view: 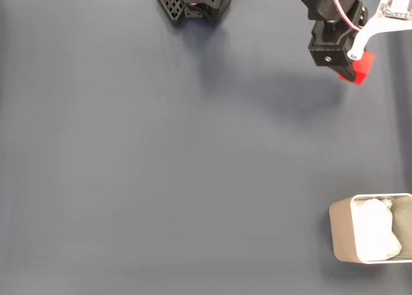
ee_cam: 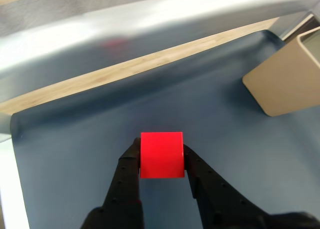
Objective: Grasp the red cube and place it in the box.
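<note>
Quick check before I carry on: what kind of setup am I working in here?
Likely a hobby or lab tabletop rig: a dark grey mat over a wooden table edge, with just the red cube in the gripper and a beige box.

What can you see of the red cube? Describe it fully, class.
The red cube is small, bright red, matte and plain-faced with sharp edges. In the wrist view it sits squarely between the hand's two black fingers, which press its left and right sides. In the fixed view it shows at top right, partly hidden behind the arm.
</note>
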{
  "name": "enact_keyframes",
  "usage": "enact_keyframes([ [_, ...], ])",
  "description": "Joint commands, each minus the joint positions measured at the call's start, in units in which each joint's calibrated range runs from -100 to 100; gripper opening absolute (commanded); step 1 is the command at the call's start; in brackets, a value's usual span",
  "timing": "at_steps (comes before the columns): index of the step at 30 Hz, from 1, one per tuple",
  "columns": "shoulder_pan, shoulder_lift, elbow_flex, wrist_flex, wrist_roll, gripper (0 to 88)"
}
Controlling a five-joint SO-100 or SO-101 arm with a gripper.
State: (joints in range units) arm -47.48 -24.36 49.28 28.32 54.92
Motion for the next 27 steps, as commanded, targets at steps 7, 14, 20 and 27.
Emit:
enact_keyframes([
  [7,5.79,3.39,-14.33,3.07,-0.49,4.6],
  [14,9.98,6.42,-21.54,4.71,-0.34,4.7],
  [20,13.17,8.93,-26.38,5.29,0.15,4.5],
  [27,16.23,14.05,-35.13,6.43,-0.54,4.5],
])
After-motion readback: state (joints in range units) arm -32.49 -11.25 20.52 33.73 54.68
